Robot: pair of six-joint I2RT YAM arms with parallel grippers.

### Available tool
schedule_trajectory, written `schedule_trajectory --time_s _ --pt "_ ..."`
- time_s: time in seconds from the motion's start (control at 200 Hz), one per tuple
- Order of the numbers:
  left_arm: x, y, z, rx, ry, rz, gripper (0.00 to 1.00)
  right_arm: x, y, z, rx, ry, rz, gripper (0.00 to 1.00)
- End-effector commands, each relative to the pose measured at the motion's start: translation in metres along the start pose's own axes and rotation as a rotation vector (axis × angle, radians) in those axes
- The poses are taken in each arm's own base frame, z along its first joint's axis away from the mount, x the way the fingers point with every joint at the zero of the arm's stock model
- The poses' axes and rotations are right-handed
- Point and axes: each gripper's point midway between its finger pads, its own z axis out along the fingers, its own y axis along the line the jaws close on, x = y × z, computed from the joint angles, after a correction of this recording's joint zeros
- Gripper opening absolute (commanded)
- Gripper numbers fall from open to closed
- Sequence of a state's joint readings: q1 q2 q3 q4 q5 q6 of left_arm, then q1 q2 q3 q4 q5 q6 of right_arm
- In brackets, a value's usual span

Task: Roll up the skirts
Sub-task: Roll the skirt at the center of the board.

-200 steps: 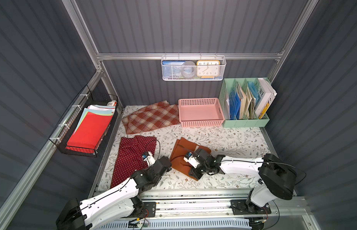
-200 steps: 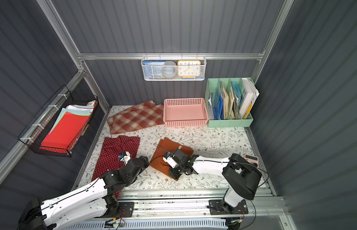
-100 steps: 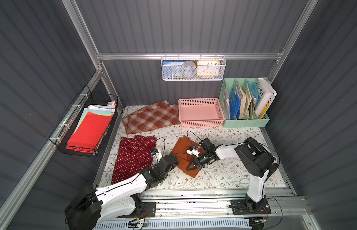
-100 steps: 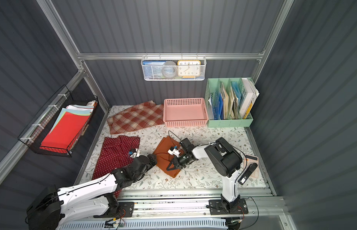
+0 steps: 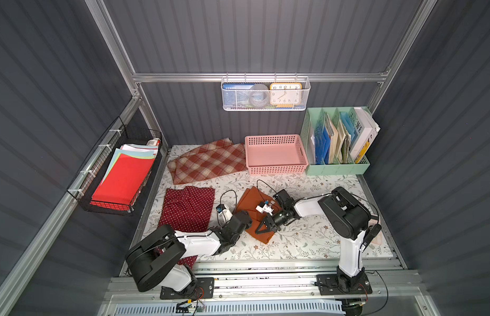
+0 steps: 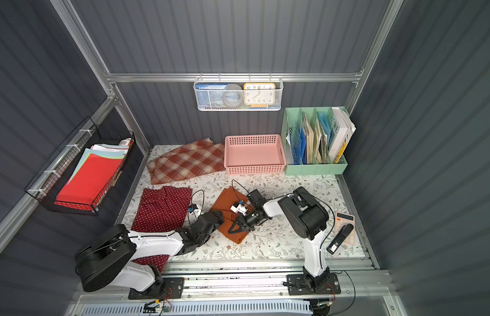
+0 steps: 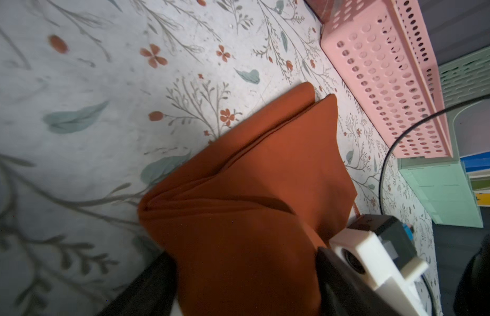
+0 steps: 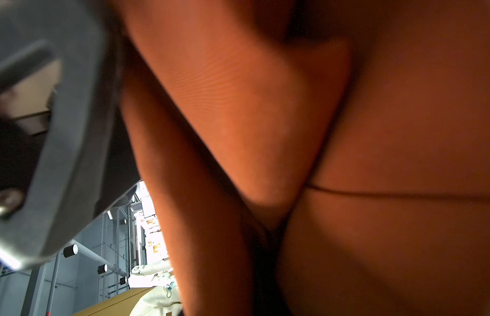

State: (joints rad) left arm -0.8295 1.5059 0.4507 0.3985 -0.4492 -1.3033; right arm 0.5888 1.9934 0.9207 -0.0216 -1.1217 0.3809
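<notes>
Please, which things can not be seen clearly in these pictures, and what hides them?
- Polka-dot skirt: near end mostly hidden under the left arm, both top views.
- Orange skirt: right wrist view, too close and blurred; its folds cannot be followed.
- Left end effector: in the left wrist view cloth fills its gap; in top views its wrist hides the fingertips.

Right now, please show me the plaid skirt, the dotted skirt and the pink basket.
plaid skirt (image 5: pixel 208 162): in a top view, cloth middle.
dotted skirt (image 5: pixel 187 209): in a top view, cloth middle.
pink basket (image 5: pixel 276 169): in a top view, front wall.
</notes>
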Motion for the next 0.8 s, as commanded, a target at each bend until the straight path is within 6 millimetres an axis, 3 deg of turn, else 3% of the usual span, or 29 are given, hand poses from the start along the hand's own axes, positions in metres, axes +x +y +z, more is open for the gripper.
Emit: schedule_trajectory --time_s 0.0,0.2,0.255,0.33,0.445,0.59,0.795 --pt "0.026 0.049 0.014 -0.095 0.083 -0.029 0.54 0.011 -0.018 0.003 0.045 0.016 0.066 0.00" --pt "0.023 0.058 0.015 -0.093 0.051 -0.011 0.00 0.009 -0.022 0.002 0.071 0.014 0.074 0.00" --pt "0.016 0.055 0.012 -0.096 0.026 0.011 0.00 0.010 -0.027 -0.002 0.118 0.007 0.082 0.01" --pt "0.002 0.051 0.005 -0.125 -0.018 0.048 0.00 0.012 -0.032 -0.009 0.207 -0.008 0.093 0.23" --pt "-0.010 0.046 -0.012 -0.143 -0.054 0.090 0.00 0.021 -0.040 -0.033 0.413 -0.065 0.098 0.46" --pt "-0.005 0.048 -0.020 -0.172 -0.040 0.103 0.00 0.034 -0.023 -0.058 0.576 -0.132 0.033 0.50" --pt "0.009 0.047 -0.020 -0.196 -0.013 0.130 0.00 0.056 0.025 -0.090 0.821 -0.224 -0.170 0.56"
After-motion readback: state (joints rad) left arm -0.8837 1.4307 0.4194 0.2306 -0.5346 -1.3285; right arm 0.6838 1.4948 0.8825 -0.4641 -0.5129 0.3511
